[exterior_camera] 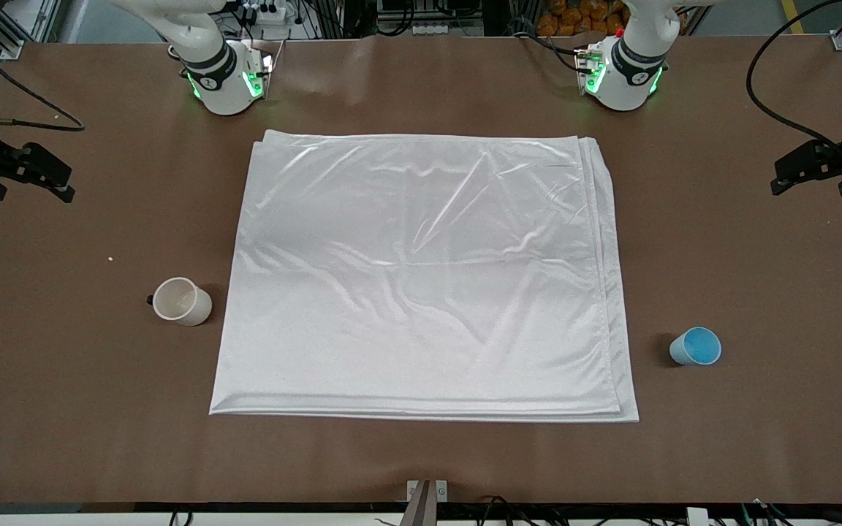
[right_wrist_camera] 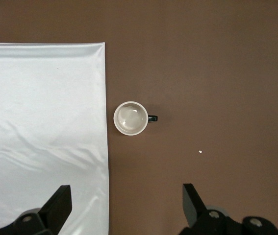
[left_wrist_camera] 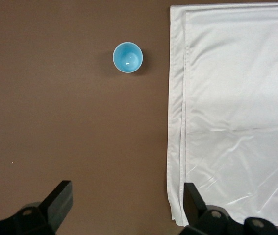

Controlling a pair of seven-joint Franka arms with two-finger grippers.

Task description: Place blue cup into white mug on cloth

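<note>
Cloth (exterior_camera: 421,277) lies flat mid-table, folded in layers, with both vessels still off it on bare table (exterior_camera: 757,256). You have the white mug (exterior_camera: 181,300) upright just beside the cloth edge toward the right arm's end, dark handle pointing away from the cloth. The blue cup (exterior_camera: 696,346) stands upright near the other edge, toward the left arm's end, a little nearer the front camera than the mug. Neither touches the fabric.

Judgement: each vessel sits on its own arm's side so each arm can fetch one without crossing; mug probably goes onto the cloth first, cup into it after. Nothing of the task is done yet.

Left gripper (left_wrist_camera: 124,205) hangs high over bare table at the left arm's end, jaws spread wide, holding nothing. In the left wrist view you see the cup (left_wrist_camera: 128,57) well apart from the fingers (left_wrist_camera: 60,198), lying ahead of the jaw gap, roughly in line with it, with the cloth edge (left_wrist_camera: 178,122) alongside.

Right gripper (right_wrist_camera: 124,205) hangs likewise over the right arm's end, jaws wide apart, empty. The mug (right_wrist_camera: 130,118) lies ahead of its jaw gap, well clear of the fingers (right_wrist_camera: 58,200), cloth edge (right_wrist_camera: 102,98) just beside it.

Note a small pale speck (right_wrist_camera: 200,152) on the table near the mug.
</note>
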